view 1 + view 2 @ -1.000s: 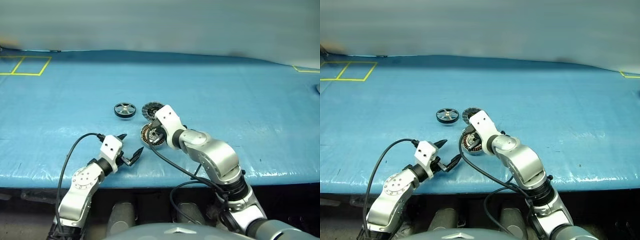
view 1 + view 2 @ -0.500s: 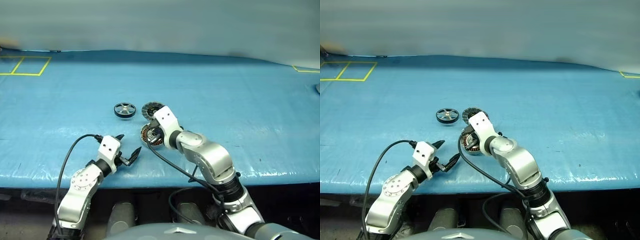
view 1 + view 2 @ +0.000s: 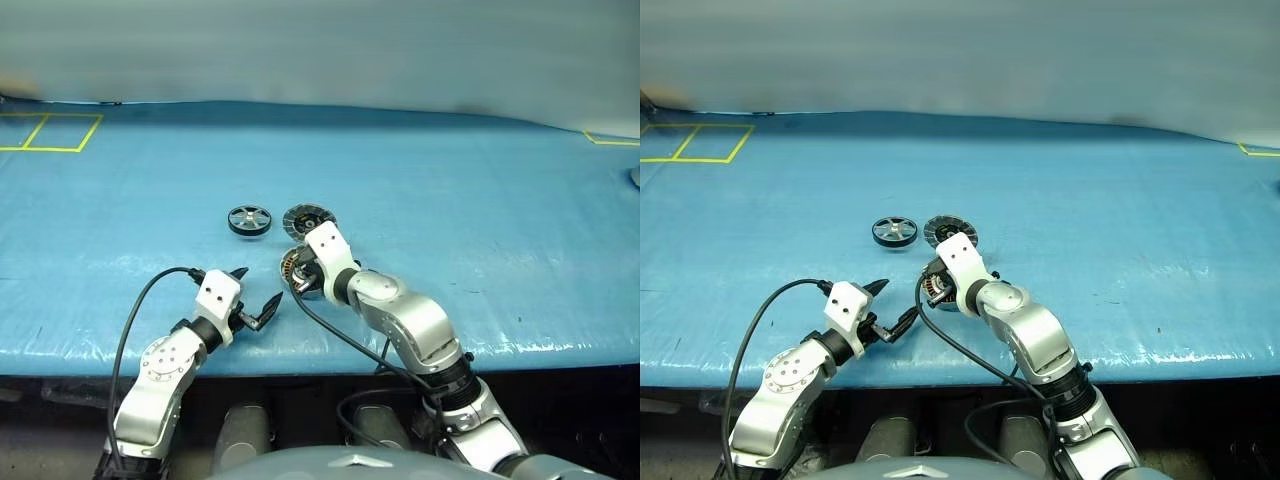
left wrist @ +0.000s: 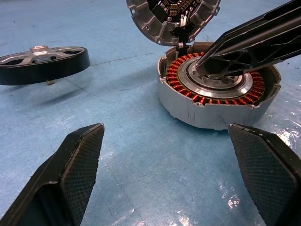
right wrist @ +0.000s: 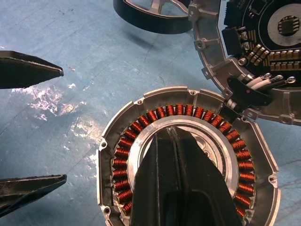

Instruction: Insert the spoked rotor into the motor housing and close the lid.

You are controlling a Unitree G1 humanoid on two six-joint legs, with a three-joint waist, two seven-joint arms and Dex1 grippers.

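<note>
no legible text in any view.
no words, brand marks, labels or numbers can be read on the parts or the arms; yellow line markings [image 3: 50,132] are taped as plain rectangles on the blue table cover [image 3: 480,200], with no characters in them, and a similar yellow corner mark [image 3: 610,140] is seen at the far right edge.

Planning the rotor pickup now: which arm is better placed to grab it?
Left, probably. The left gripper is open, empty, on the spoked rotor's side. The right gripper is shut, its tips inside the motor housing, so it would have to withdraw first.
</note>
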